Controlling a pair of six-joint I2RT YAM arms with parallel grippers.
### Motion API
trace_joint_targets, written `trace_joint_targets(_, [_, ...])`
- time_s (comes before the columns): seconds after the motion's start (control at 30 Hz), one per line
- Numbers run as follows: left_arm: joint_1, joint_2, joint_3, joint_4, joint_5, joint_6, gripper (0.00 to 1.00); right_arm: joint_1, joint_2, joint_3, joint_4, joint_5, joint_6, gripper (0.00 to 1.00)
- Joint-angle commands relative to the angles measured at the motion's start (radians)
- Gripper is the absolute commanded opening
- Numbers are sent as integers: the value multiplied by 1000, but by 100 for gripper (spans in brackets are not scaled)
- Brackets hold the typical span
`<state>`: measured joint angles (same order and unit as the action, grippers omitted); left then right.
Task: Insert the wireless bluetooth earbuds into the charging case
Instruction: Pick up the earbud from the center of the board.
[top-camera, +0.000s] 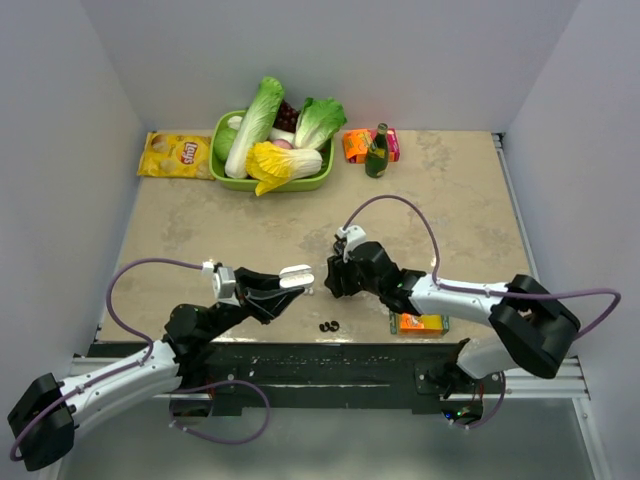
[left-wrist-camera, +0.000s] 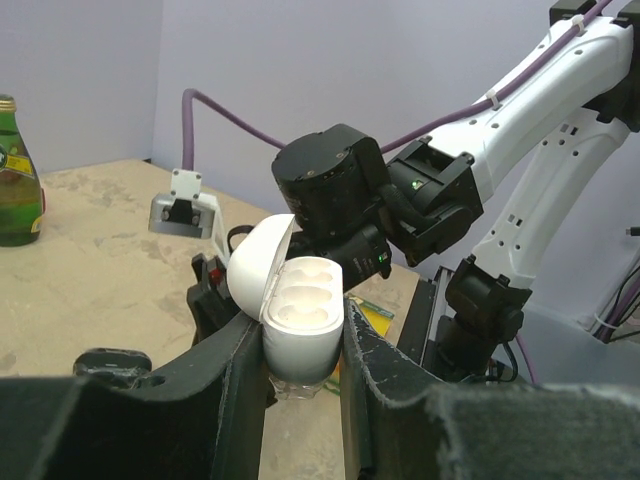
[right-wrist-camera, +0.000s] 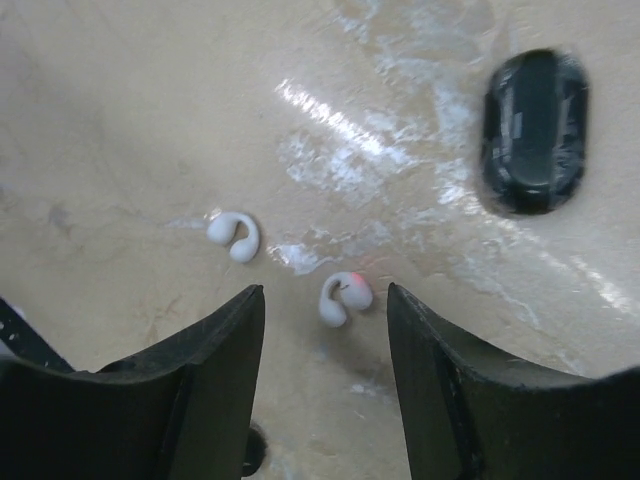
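Pick-up stage | left pincer (left-wrist-camera: 302, 332) clamped the open white case (left-wrist-camera: 300, 290) | right pincer (right-wrist-camera: 325, 300) gaped over a white earbud (right-wrist-camera: 344, 297) on the surface (right-wrist-camera: 120, 120) | grasp called for centring, straight descent, gentle closure.

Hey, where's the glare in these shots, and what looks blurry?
Right wrist view: glare streaks on the table past the white earbuds; the black case is blurred. Left wrist view: the white case is sharp, the fingers gripping it dark and soft. Top view: small glare patches along the table's front edge.
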<state>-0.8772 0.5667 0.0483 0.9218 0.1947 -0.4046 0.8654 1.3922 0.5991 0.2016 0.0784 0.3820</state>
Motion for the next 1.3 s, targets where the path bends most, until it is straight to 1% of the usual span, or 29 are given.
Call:
trace_joint_targets(0.0, [6, 9, -235, 66, 5, 10, 0, 32, 54, 53, 9, -75, 8, 54])
trace_joint_targets(0.2, [6, 5, -237, 72, 12, 1, 0, 34, 76, 54, 39, -75, 21, 52])
trace_joint_targets(0.3, [6, 5, -237, 69, 11, 1, 0, 34, 90, 67, 36, -97, 18, 51])
trace_joint_targets(0.7, [6, 21, -245, 86, 11, 0, 0, 32, 156, 96, 39, -95, 20, 49])
trace_joint_targets(1.13, [6, 19, -248, 80, 8, 1, 0, 32, 146, 74, -22, 18, 37, 44])
trace_joint_targets(1.27, [6, 21, -248, 83, 8, 0, 0, 30, 134, 70, -39, 52, 40, 40])
